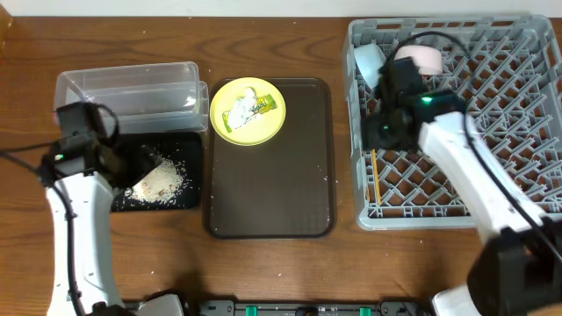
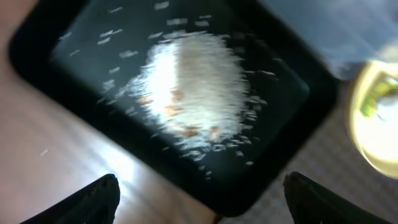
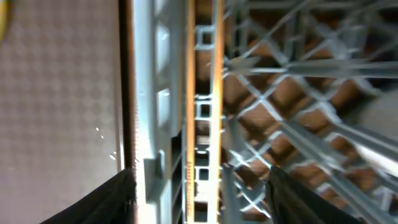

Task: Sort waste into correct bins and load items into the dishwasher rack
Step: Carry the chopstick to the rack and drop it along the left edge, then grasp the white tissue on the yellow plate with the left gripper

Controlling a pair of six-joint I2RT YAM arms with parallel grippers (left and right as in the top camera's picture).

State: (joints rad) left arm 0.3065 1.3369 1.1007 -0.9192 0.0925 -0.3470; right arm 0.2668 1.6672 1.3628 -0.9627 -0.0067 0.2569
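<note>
A heap of rice [image 1: 160, 183] lies in the black tray [image 1: 189, 149]; the left wrist view shows the rice [image 2: 193, 87] and the tray [image 2: 74, 37] too. My left gripper [image 1: 132, 168] [image 2: 202, 202] hangs open and empty over the tray's edge. The clear tub [image 1: 132, 88] stands behind it. The yellow plate [image 1: 263, 127] [image 2: 373, 124] carries the crumpled wrapper [image 1: 248, 108]. My right gripper [image 1: 380, 140] [image 3: 199, 202] is open over the grey rack's [image 1: 492, 132] left side, above the chopsticks [image 1: 375, 175] [image 3: 189, 93] lying inside. A light blue bowl [image 1: 369, 60] and a white bowl [image 1: 423, 58] sit in the rack's back left. The cup is at the right edge of the right wrist view.
The dark brown serving tray [image 1: 272, 175] [image 3: 56, 93] lies between the bins and the rack, with the plate on its back left corner. The rack's wall [image 3: 149, 93] rises beside the chopsticks. The wooden table [image 1: 290, 263] runs along the front.
</note>
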